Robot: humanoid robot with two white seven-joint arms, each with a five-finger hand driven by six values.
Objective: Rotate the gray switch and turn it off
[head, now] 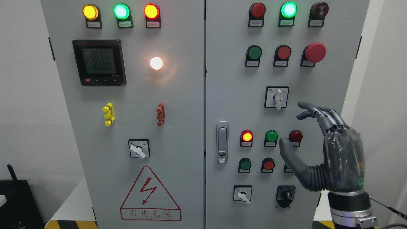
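Observation:
A grey rotary switch (278,98) sits on a white square plate on the right cabinet door, its knob pointing straight down. My right hand (295,130) comes up from the lower right with its fingers (313,112) spread and holding nothing. The fingertips are just below and to the right of that switch, apart from it. The thumb (287,152) reaches over the row of lamps underneath. Two similar grey switches show elsewhere, one (137,150) on the left door turned down to the right, one (243,195) at the bottom of the right door. The left arm is out of view.
The right door carries red and green lamps and buttons, a big red mushroom stop button (314,52), a black selector (286,194) and a door latch (222,142). On the left door are a meter display (99,62), a lit white lamp (156,63) and a high-voltage warning sign (149,195).

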